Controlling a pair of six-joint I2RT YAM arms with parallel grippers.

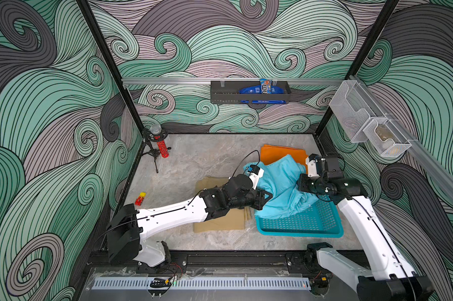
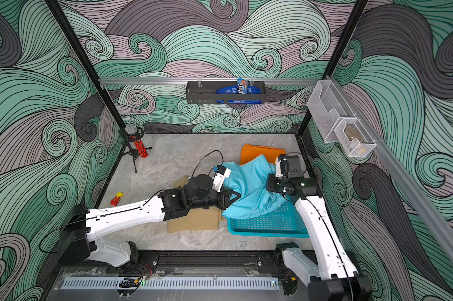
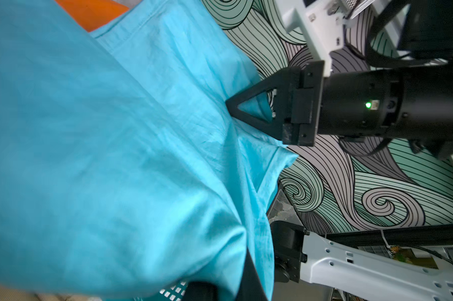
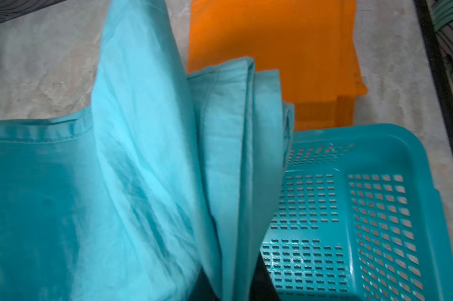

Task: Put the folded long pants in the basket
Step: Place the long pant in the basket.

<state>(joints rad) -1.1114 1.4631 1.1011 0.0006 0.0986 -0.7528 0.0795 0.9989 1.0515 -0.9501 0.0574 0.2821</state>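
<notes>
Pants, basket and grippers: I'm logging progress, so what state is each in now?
basket: upright on the table, near half bare.
light blue pants: lifted, rumpled, draped over the basket's far side.
orange pants: folded flat on the table.
tan pants: folded flat on the table.
left gripper: jaws shut on the light blue pants.
right gripper: jaws shut on the light blue pants.

The light blue pants are plain turquoise, the orange pants bright orange, the tan pants plain tan. The perforated basket is teal. The table is grey marble-veined. The walls show black-lined swirls of green, mauve and dark grey. The toy car is red and yellow.
</notes>
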